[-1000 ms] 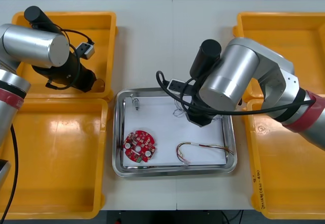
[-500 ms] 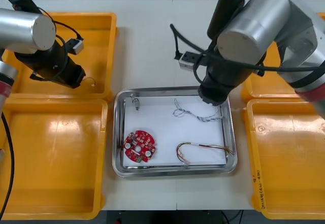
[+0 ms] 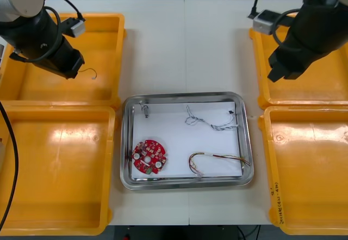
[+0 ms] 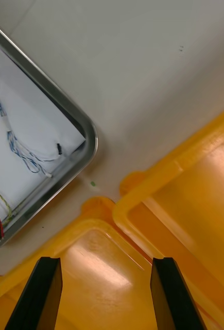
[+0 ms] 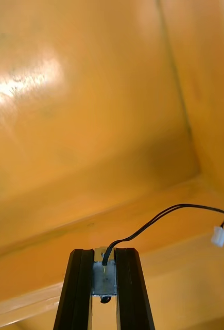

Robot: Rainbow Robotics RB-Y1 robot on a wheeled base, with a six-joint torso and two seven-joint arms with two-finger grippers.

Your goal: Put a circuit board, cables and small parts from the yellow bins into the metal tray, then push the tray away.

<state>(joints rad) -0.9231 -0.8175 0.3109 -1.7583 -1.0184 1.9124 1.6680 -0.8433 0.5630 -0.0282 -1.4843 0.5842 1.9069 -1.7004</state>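
My left gripper [image 3: 75, 70] hangs over the far left yellow bin [image 3: 103, 28]. It is shut on a small metal part [image 5: 105, 278] that trails a thin black cable [image 5: 163, 216] with a white plug [image 5: 220, 236]. My right gripper [image 3: 275, 75] is open with nothing in it, above the inner edge of the far right bin [image 3: 326, 87]; its fingers [image 4: 42, 294] stand wide apart. In the metal tray [image 3: 126, 142] lie a round red circuit board [image 3: 148, 156], a blue and white cable [image 3: 209, 121], a red and yellow cable [image 3: 215, 160] and a small metal part [image 3: 144, 109].
Both near yellow bins [image 3: 54, 169] [image 3: 310, 169] flank the tray. The tray's corner [image 4: 86, 139] and the blue and white cable [image 4: 19, 149] show beyond the right fingers. Bare table [image 3: 185, 49] lies beyond the tray.
The right arm has left the blue and white cable in the tray, risen and swung right to the far right bin. The left arm has lifted its part straight up.
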